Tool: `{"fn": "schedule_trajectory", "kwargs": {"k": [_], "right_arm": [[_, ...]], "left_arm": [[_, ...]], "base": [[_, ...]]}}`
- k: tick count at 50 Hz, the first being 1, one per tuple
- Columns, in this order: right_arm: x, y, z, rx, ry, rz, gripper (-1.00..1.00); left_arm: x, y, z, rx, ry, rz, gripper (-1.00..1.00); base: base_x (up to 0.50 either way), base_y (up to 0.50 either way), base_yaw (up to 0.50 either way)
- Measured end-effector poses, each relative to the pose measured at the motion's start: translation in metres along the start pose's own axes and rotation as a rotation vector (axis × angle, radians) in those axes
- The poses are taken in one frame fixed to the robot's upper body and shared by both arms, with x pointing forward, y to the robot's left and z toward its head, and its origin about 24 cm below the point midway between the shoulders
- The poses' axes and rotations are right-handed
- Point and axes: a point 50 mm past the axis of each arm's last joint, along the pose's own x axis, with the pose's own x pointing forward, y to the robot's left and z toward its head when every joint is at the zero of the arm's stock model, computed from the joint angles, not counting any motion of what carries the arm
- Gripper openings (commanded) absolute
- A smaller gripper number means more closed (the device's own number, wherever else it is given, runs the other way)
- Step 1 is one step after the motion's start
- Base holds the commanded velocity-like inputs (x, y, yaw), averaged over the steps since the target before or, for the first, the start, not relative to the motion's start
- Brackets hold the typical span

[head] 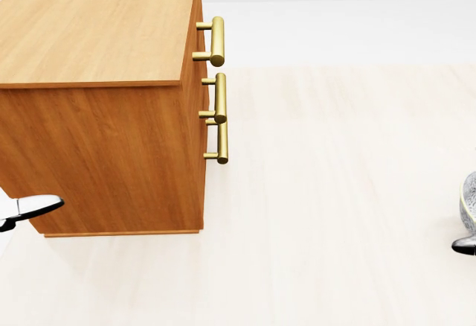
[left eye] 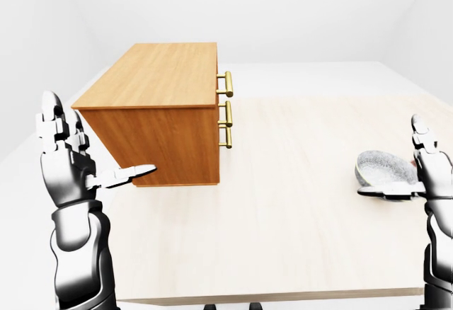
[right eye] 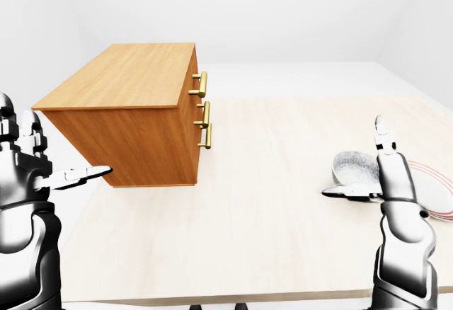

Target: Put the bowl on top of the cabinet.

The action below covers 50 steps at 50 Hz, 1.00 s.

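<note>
A wooden cabinet (left eye: pixel 159 122) with brass handles (left eye: pixel 225 108) stands on the left part of the pale table (left eye: pixel 283 218); its flat top (left eye: pixel 156 73) is bare. A grey speckled bowl (right eye: pixel 354 168) lies tilted at the table's right side. My right hand (right eye: pixel 382 179) is open just right of the bowl, fingers upright, with the thumb stretched under the bowl's near rim. My left hand (left eye: pixel 85 151) is open at the left, its thumb pointing at the cabinet's lower side panel. The head view shows only a sliver of the bowl (head: pixel 470 199) at its right edge.
A white plate with red rings (right eye: pixel 437 186) lies behind my right hand near the table's right edge. The table's near edge (left eye: pixel 269 297) runs along the bottom of the eye views. White floor and walls surround the table.
</note>
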Motion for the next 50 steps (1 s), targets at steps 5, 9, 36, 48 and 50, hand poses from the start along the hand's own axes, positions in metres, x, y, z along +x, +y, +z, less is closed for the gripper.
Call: {"fn": "schedule_trajectory", "kwargs": {"k": [5, 9, 36, 48, 50], "right_arm": [[0.002, -0.024, -0.030, -0.130, 0.152, -0.003, 1.00], [0.003, -0.038, -0.050, -0.232, 0.262, 0.011, 1.00], [0.013, -0.069, -0.138, -0.493, 0.794, 0.202, 1.00], [0.012, -0.094, -0.135, -0.569, 0.894, 0.185, 1.00], [0.013, -0.100, -0.132, -0.580, 0.902, 0.178, 1.00]], "left_arm": [[0.000, 0.000, 0.000, 0.001, 0.002, 0.000, 1.00], [0.000, 0.000, -0.001, 0.001, 0.002, -0.001, 1.00], [0.000, -0.003, -0.001, 0.012, 0.004, -0.009, 1.00], [-0.001, -0.004, -0.002, 0.012, 0.008, -0.011, 1.00], [-0.001, -0.004, -0.002, 0.012, 0.008, -0.011, 1.00]], "base": [[0.00, 0.00, 0.00], [0.00, 0.00, 0.00], [0.00, 0.00, 0.00], [0.00, 0.00, 0.00], [0.00, 0.00, 0.00]]}}
